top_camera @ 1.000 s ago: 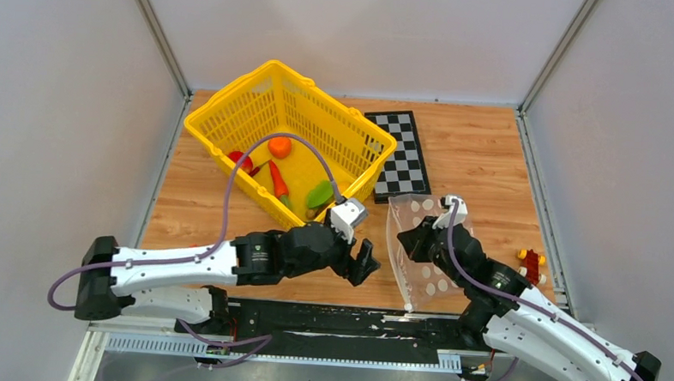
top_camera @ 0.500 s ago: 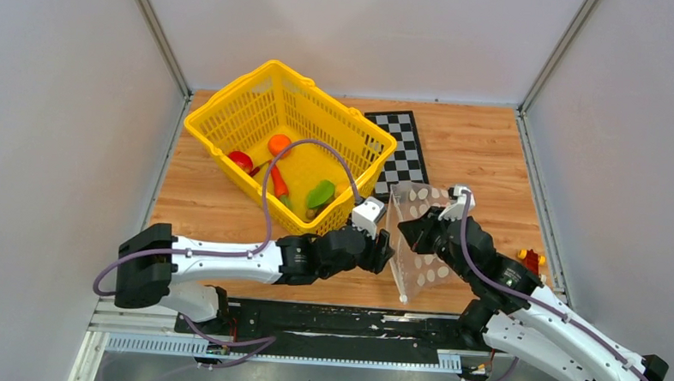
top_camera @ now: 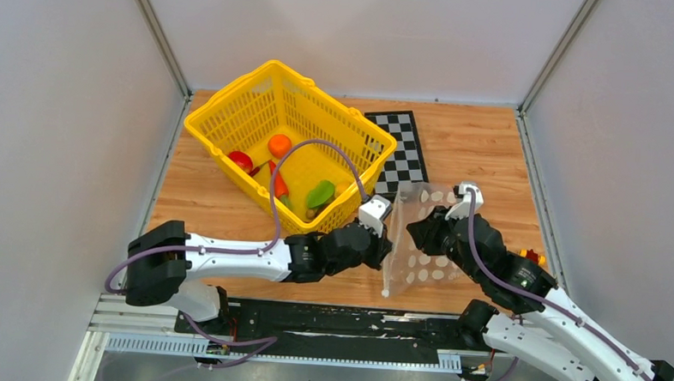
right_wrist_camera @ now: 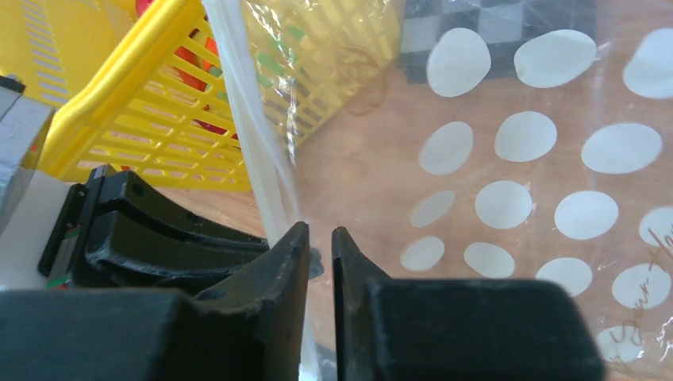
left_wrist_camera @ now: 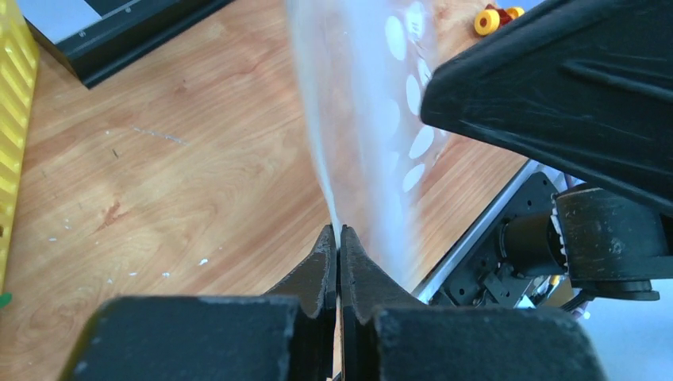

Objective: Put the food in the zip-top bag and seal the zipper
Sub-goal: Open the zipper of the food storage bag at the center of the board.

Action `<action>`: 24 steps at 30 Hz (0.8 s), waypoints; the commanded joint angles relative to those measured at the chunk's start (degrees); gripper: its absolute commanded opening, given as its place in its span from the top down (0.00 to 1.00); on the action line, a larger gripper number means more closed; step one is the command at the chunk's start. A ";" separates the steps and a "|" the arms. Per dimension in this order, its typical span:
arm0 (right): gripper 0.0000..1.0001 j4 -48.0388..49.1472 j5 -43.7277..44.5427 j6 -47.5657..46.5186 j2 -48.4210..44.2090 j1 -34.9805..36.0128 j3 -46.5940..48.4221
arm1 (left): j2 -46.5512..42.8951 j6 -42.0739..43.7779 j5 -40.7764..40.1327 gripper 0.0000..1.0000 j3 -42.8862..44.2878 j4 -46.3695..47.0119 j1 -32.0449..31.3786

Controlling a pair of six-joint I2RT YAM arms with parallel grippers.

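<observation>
Light wooden surface [top_camera: 490, 154] carrying a yellow plastic mesh basket [top_camera: 230, 94]. A clear polka-dotted zip-top bag [top_camera: 407, 267] stands upright beside the basket. The left tool [left_wrist_camera: 339, 234] is clamped on its edge. The right tool [right_wrist_camera: 317, 234] is parted by a slit, grip uncertain. Small toy fruits and vegetables [top_camera: 280, 145] lie in the basket. Pale zipper strip [right_wrist_camera: 254, 151]. Step: presenting the mouth. Next: spread its lips.

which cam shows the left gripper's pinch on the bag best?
Left wrist: left gripper closed on the zip-top bag edge, close up. Top external shows it small, from above; right wrist shows the bag close up, but the left gripper's dark fingers partly hidden.
</observation>
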 commanded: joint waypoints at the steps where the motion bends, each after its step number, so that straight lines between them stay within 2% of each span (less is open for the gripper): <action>1: 0.77 -5.64 -0.11 -4.61 1.61 -0.13 7.05 | -0.42 1.85 -0.18 1.00 4.63 -0.10 0.79; 4: 0.69 -6.68 -2.31 -4.98 4.29 -0.09 9.23 | -0.14 1.93 1.15 1.00 6.34 -0.18 0.91; 8: 0.66 -6.75 -4.81 -4.23 7.63 0.56 11.25 | 0.21 1.15 1.87 1.00 8.19 -1.53 0.86; 13: 0.62 -5.67 -0.96 -2.67 6.63 1.87 11.07 | -0.48 1.05 0.80 1.00 8.76 -3.41 1.18; 18: 0.56 -4.99 -1.30 -3.67 6.28 2.20 12.30 | -0.27 1.99 0.30 1.00 10.34 -5.66 1.19; 24: 0.56 -6.33 -0.52 -4.61 12.98 2.53 14.54 | 0.18 2.71 2.30 1.00 11.33 -5.04 1.18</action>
